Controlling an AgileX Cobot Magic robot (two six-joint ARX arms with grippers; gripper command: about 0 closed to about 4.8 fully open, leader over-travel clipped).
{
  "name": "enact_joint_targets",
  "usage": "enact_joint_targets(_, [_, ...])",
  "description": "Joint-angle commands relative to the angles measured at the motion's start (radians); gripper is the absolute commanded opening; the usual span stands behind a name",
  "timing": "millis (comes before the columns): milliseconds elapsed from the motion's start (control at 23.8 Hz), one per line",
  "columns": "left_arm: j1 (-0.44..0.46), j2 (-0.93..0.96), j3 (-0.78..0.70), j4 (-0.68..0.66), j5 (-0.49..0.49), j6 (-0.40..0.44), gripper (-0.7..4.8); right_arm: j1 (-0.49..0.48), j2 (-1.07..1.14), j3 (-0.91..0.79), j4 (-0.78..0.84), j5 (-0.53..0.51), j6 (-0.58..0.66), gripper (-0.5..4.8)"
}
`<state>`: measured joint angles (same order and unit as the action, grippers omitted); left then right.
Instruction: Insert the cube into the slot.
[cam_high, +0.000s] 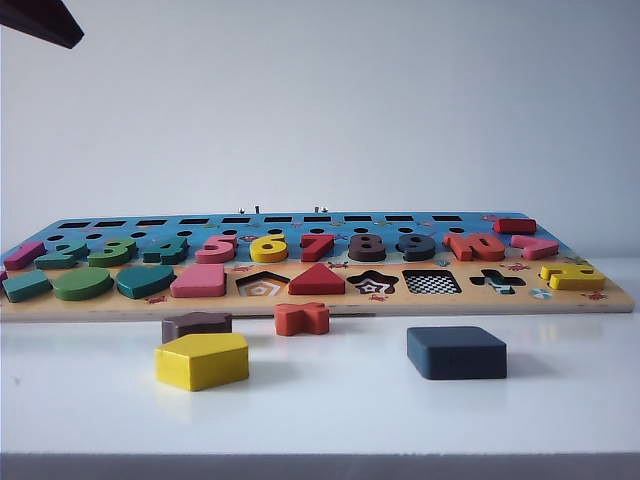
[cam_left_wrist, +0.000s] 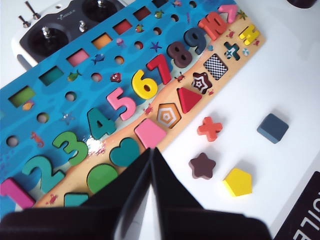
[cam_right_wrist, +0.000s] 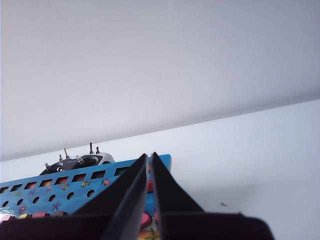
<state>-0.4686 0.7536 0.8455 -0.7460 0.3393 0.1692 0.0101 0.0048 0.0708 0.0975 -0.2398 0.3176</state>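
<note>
Cube (cam_high: 456, 352): one, lying alone on the table; left hand (cam_left_wrist: 151, 152) and right hand (cam_right_wrist: 149, 157) closed, empty.

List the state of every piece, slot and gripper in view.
cube: loose on the table, not inserted
checkered square slot: empty
yellow pentagon: loose on the table
pentagon slot: empty
orange cross: loose on the table
left gripper: shut, empty
right gripper: shut, empty

Dark navy cube (cam_high: 456, 352), yellow pentagon (cam_high: 201, 361), checkered black-and-white slot (cam_high: 431, 282), blue puzzle board (cam_high: 130, 228)
</note>
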Motion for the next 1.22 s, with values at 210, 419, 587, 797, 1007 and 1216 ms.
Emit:
enact_joint_targets(210, [-0.01,0.046,0.038,0.006,0.038,-0.004,0.17,0.002,-0.002,0.039,0.031,-0.031,-0.01,0.32])
enact_joint_targets(419, [-0.01,0.068,0.038,-0.058,0.058,0.0,0.17,0.002,-0.002,0.192,-0.085,-0.048,-0.1,0.32])
enact_joint_targets(587, [-0.01,0.085,0.037,-0.067,0.089,-0.001,0.17,0.002,0.007,0.362,-0.246,-0.055,-0.161,0.32])
enact_joint_targets(797, [-0.01,0.103,0.035,-0.066,0.124,-0.002,0.17,0.002,0.129,0.581,-0.438,-0.153,-0.215,0.32])
enact_joint_targets(1007, [-0.01,0.12,0.027,-0.067,0.173,-0.002,0.17,0.002,0.368,0.825,-0.667,-0.317,-0.341,0.32])
enact_joint_targets(1216, [-0.01,0.121,-0.008,-0.037,0.186,-0.002,0.17,0.008,0.548,0.979,-0.859,-0.462,-0.498,0.32])
